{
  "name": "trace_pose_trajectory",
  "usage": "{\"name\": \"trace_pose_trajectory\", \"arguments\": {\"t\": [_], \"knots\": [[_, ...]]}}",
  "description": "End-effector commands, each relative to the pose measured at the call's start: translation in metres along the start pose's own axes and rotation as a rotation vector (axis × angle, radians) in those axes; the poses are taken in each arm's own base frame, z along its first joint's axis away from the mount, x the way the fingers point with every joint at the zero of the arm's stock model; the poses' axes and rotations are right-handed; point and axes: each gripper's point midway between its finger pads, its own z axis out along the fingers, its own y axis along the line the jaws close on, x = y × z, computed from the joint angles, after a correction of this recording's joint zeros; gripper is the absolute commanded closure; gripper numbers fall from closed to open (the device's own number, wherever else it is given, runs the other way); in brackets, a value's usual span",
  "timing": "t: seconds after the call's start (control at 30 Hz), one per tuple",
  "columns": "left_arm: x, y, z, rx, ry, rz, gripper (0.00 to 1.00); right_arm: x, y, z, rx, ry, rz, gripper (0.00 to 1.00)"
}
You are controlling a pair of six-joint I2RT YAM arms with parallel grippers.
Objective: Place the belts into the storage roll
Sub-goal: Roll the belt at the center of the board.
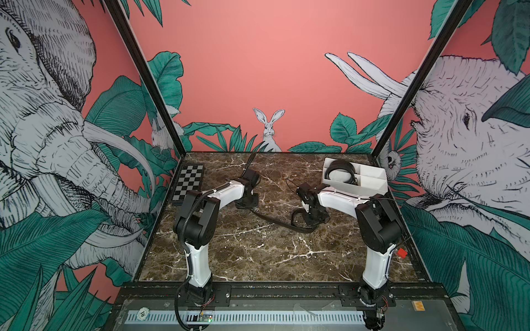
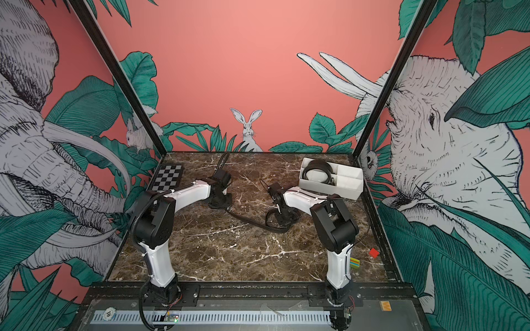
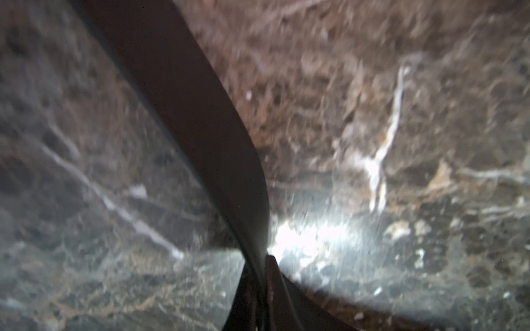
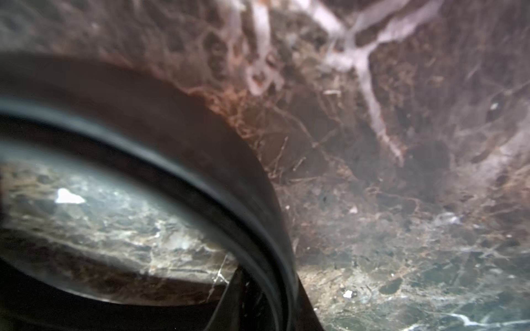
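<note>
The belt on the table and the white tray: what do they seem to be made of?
Belt: probably leather or faux leather, matte black-brown; it bends in smooth curves and its loop stands on edge. Tray: likely rigid plastic, plain white, slightly matte; thin straight walls, no visible grain.
</note>
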Motion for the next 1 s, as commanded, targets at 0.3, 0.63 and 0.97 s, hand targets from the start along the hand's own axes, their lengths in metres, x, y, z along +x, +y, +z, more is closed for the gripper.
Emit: {"name": "trace_pose_trajectory", "arguments": {"t": [0.3, 0.63, 0.97], "knots": [[-0.098, -0.110, 0.035, 0.235, -0.144, 0.143, 0.90, 0.048, 0.062, 0.022, -0.022, 0.124, -0.112, 0.81], [-0.059, -0.084, 0.018, 0.241, -0.124, 0.098, 0.39, 0.040, 0.084, 0.014, -0.044, 0.089, -0.147, 0.81], [-0.006, -0.019, -0.044, 0.192, -0.166, -0.045, 0.24, 0.033, 0.099, 0.008, -0.068, 0.056, -0.170, 0.81]]}}
